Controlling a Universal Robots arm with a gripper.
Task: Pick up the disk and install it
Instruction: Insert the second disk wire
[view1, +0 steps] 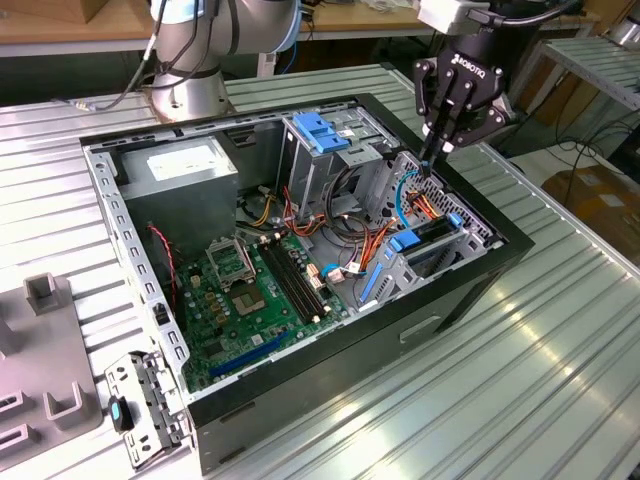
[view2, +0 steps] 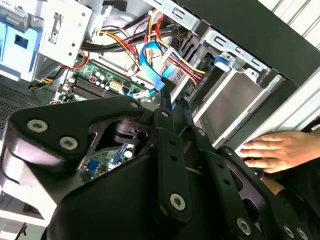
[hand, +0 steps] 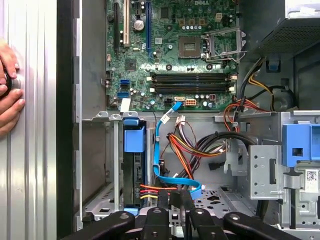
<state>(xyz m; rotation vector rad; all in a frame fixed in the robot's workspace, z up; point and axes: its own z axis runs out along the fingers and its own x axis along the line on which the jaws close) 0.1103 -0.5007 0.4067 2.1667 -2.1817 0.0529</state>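
Note:
The disk, a dark drive with bright blue end tabs, sits in the drive bay at the side of the open computer case on the exterior view's right. In the first wrist view the disk stands edge-on in the bay under a blue tab. My gripper hangs just above and behind it, fingers pointing down into the cables and shut, with the blue cable's end held between them. Its tip is closed on the thin blue cable. In the first wrist view the gripper is next to the cable's blue plug.
Bundles of orange, red and black wires fill the space by the bay. A light-blue latch plate tops the rear cage. The motherboard lies on the case floor. A person's hand rests on the ribbed table beside the case. Grey fixtures stand on the exterior view's left.

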